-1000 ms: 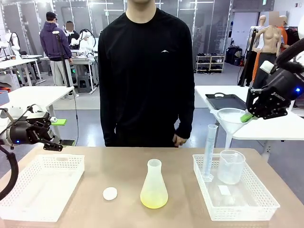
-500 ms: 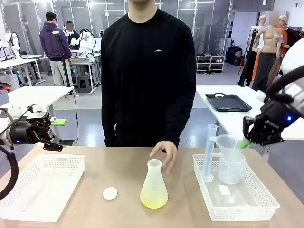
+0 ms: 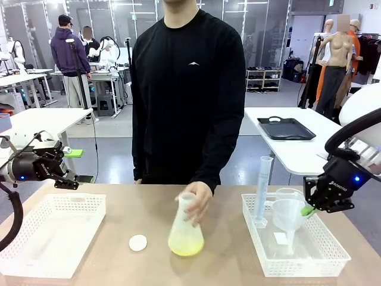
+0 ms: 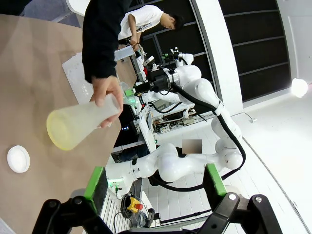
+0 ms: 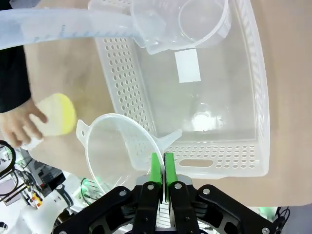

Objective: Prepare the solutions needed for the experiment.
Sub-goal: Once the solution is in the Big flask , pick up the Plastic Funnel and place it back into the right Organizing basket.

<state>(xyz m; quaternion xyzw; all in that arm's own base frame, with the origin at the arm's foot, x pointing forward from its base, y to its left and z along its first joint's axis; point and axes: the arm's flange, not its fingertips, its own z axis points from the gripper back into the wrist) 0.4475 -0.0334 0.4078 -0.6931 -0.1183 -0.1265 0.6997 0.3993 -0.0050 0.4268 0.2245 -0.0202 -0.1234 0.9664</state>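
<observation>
A hand (image 4: 108,93) holds a tilted flask (image 4: 83,122)
The fingers wrap the flask's neck; pale yellow liquid (image 4: 59,137) pools at its wide base. A white cap (image 4: 18,159) lies on the table (image 4: 29,63) near that base. The left gripper (image 4: 155,184), jaws wide apart, stands clear of the flask.

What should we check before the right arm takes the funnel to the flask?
1. Grip: right gripper shut on funnel rim, ok.
2. Target: flask upright and free, not ok; person's hand holds it tilted.
3. Contents: solution in flask, ok, shallow yellow layer.
4. Clearance: funnel spout above right basket floor, cannot tell.
5. Other arm: left gripper open, away from flask, ok.
</observation>
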